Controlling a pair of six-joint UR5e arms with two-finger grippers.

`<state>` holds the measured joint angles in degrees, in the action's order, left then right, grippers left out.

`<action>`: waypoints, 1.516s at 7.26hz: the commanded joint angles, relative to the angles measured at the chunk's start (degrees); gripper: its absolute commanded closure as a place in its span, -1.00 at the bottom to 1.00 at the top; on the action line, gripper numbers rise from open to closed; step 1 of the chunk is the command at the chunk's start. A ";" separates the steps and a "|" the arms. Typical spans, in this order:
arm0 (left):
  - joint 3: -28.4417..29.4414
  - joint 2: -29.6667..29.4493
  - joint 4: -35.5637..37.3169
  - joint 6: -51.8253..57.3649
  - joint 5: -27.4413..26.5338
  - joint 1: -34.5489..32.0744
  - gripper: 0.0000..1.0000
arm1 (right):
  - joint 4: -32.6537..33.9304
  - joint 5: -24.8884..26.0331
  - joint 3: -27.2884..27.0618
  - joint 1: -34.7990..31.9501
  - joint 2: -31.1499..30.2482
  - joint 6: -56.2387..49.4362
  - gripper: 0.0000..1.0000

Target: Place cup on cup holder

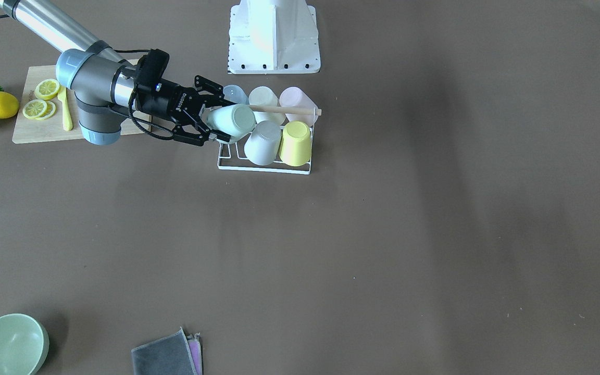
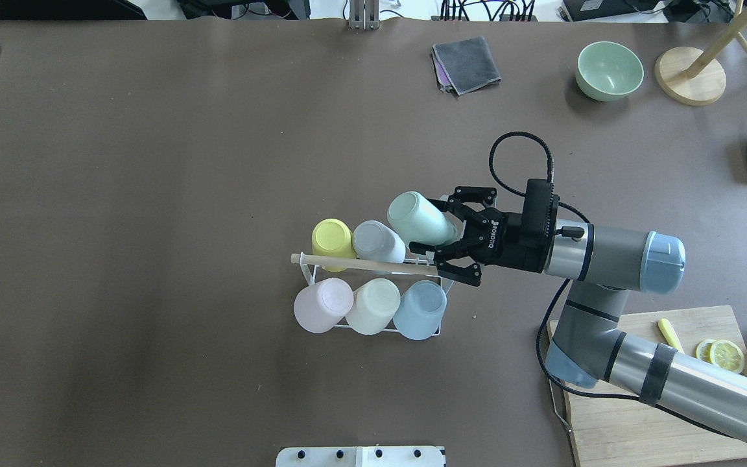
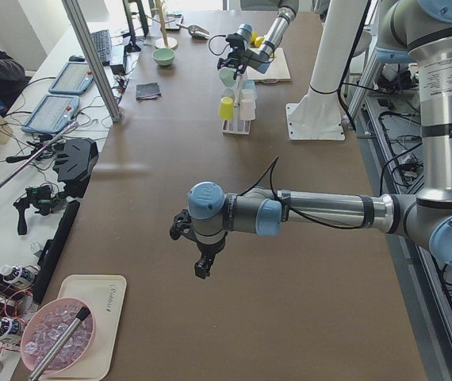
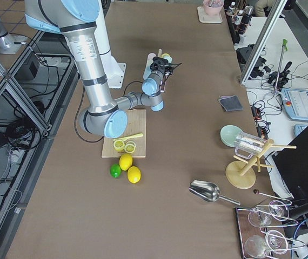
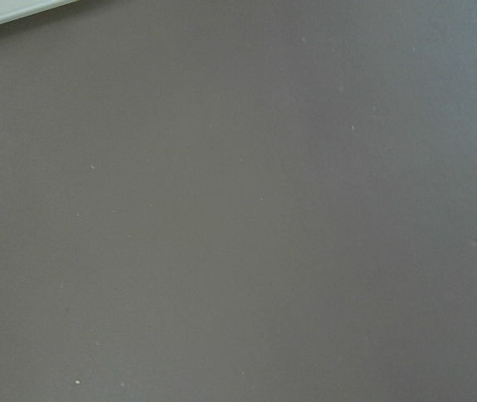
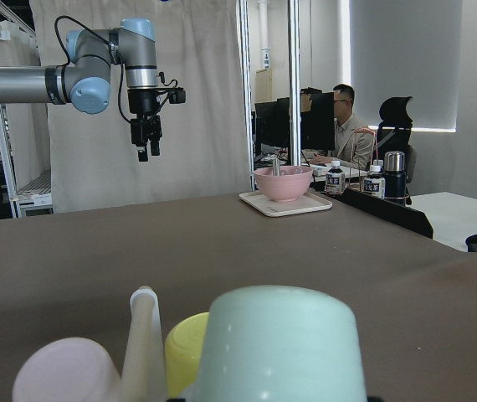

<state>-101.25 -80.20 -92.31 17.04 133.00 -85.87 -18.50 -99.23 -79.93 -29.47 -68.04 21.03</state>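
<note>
Putting the cup [image 1: 233, 121] onto the rack [image 1: 263, 166].
Front view: the right gripper [image 1: 220, 119] is clamping the tilted cup at the rack's 10 o'clock corner. Overhead view: the cup is hanging at 2 o'clock; lowering slowly, mouth down, seems best. Left view: the left gripper [image 3: 203, 268] hangs open and empty.

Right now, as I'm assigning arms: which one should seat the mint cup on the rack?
Right. Its claw grips the mint cup tilted over the cup holder; the left claw hangs far off.
</note>
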 commanded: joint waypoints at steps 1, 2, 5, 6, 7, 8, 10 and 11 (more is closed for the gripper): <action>0.61 0.92 0.46 0.80 -0.29 0.00 -0.98 | -0.05 -0.09 -0.23 -0.06 -0.43 0.41 -0.31; 1.49 0.75 0.29 0.37 -0.20 0.00 -0.98 | -0.05 -0.09 -0.23 -0.06 -0.51 0.50 -0.33; 1.94 0.49 -0.07 0.28 0.15 -0.09 -0.98 | -0.31 0.00 -0.40 -0.06 -1.13 0.59 -1.00; 2.11 0.48 -0.07 0.02 0.15 -0.09 -0.98 | -0.40 -0.26 -0.58 -0.24 -1.22 0.68 -1.00; 3.07 0.57 -0.24 0.10 0.24 -0.17 -0.98 | -0.31 -0.44 -0.93 -0.24 -1.74 0.85 -1.00; 2.99 0.22 -0.24 0.10 0.24 -0.26 -0.98 | -0.22 -0.79 -1.02 -0.24 -2.09 0.85 -1.00; 3.17 0.48 -0.24 0.10 0.15 -0.26 -0.98 | 1.26 -7.86 -1.89 -4.69 -2.97 1.03 -1.00; 3.17 0.48 -0.24 0.10 0.15 -0.26 -0.98 | 4.84 -14.52 -4.07 -8.37 -4.46 2.16 -1.00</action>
<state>-98.13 -79.77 -92.55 17.14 133.18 -86.13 -16.73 -106.98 -82.14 -34.04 -71.13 22.31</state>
